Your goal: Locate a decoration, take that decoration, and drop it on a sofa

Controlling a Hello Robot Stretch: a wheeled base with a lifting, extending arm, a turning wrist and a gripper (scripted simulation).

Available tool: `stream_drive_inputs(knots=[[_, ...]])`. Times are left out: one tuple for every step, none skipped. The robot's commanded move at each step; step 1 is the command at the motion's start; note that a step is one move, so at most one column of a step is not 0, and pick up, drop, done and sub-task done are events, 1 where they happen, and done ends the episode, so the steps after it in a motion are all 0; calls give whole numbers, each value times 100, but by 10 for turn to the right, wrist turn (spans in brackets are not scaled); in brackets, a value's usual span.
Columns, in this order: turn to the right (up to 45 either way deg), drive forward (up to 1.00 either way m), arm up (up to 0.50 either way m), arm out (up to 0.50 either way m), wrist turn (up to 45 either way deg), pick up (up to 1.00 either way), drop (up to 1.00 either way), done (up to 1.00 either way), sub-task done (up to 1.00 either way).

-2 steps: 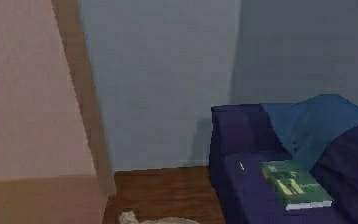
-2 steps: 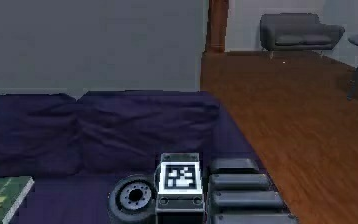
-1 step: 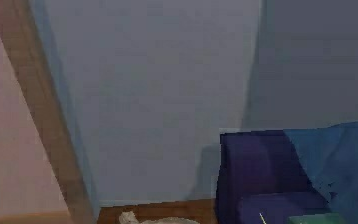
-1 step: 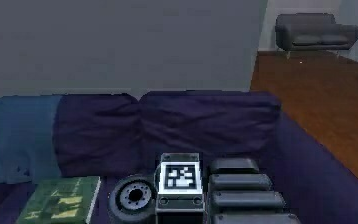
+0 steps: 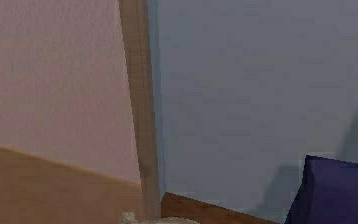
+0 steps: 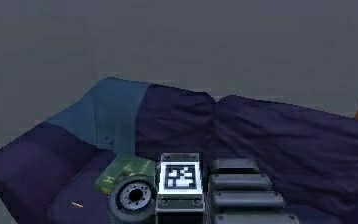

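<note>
Now our dark two-finger gripper sits by the small flat green decoration, seemingly on the deep blue fabric sofa; we cannot tell its grip, so we leave the piece well in from the seat's edge

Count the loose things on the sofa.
2: a flat greenish thing and, to its lower left, a small yellowish one on the sofa's seat, at the arm side view's lower left, just left of the arm's white square. The arm may hide others.
</note>
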Motion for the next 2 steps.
stream_drive_inputs(knots=[[0, 0, 0, 36, 0, 0, 0, 0, 0], [0, 0, 0, 0, 450, 0, 0, 0, 0]])
